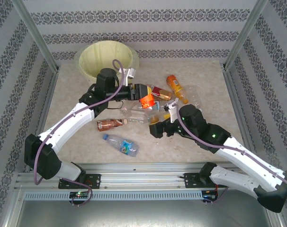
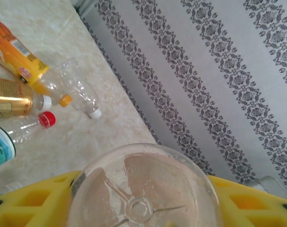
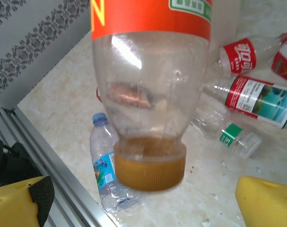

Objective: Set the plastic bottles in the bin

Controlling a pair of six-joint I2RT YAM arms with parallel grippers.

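My left gripper (image 1: 138,91) is shut on the base of a clear orange-labelled bottle (image 1: 147,100), held above the table's middle. In the left wrist view that bottle's round base (image 2: 143,189) sits between the yellow fingers (image 2: 34,203). In the right wrist view the same bottle (image 3: 150,71) hangs with its orange cap down. My right gripper (image 3: 143,201) stands wide open below it, and its fingers (image 3: 264,203) are clear of the bottle. The cream bin (image 1: 108,59) stands at the back left. Several other plastic bottles (image 1: 122,144) lie on the table.
A brown-labelled bottle (image 1: 110,124) lies front left. An orange bottle (image 1: 175,86) and clear bottles (image 1: 193,97) lie to the back right. A blue-capped bottle (image 3: 103,175) rests near the metal rail (image 3: 49,156). Patterned walls (image 2: 205,71) close in the table.
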